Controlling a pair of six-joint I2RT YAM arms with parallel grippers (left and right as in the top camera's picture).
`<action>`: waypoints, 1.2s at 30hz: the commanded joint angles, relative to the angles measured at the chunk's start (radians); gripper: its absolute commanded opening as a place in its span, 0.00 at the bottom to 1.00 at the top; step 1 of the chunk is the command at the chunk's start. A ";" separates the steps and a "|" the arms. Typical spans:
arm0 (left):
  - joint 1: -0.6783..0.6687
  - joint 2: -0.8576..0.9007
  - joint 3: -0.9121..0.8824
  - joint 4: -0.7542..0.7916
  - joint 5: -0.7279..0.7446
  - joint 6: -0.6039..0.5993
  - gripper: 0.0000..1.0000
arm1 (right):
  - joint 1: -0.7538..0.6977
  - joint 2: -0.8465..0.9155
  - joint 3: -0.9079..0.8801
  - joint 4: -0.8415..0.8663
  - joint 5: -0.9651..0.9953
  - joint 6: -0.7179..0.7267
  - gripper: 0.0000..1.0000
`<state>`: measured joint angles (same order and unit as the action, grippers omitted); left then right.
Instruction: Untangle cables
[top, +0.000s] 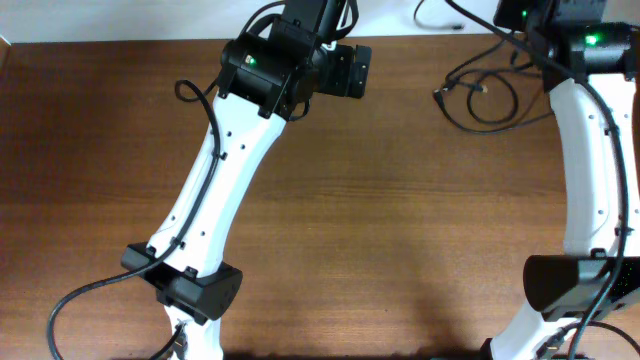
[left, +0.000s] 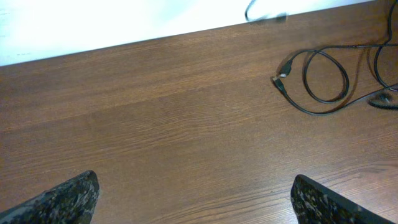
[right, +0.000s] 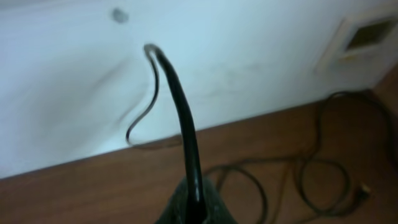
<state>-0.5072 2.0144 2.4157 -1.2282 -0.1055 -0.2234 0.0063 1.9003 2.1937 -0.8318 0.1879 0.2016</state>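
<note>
1. The cables (left: 311, 112): black loops near the tabletop (left: 155, 124) far edge. The number of cords cannot be told. One plug end (left: 281, 78) is clear.
2. The right pincer (right: 193, 208): pressed together, pinching one cable strand raised above the tabletop.
3. The left pincer (left: 199, 202): spread above the tabletop, well apart from the cables.

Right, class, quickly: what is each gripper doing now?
Left gripper: open, holding nothing.
Right gripper: closed on a black cable.

Bright, even light; overhead view sharp, right wrist view blurred, wall (left: 93, 22) washed out.
</note>
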 joint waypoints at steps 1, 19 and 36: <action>0.006 0.016 0.003 -0.006 -0.005 0.016 0.99 | -0.059 -0.066 0.079 -0.092 0.239 0.213 0.04; 0.006 0.032 0.002 -0.005 0.010 0.016 0.99 | -0.188 -0.184 0.148 -0.190 0.224 0.370 0.04; 0.006 0.032 0.002 -0.014 0.011 0.016 0.99 | -0.530 -0.130 0.101 -0.682 0.250 1.251 0.04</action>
<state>-0.5072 2.0384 2.4157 -1.2472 -0.1020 -0.2234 -0.4709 1.7458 2.3280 -1.4300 0.4412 1.0771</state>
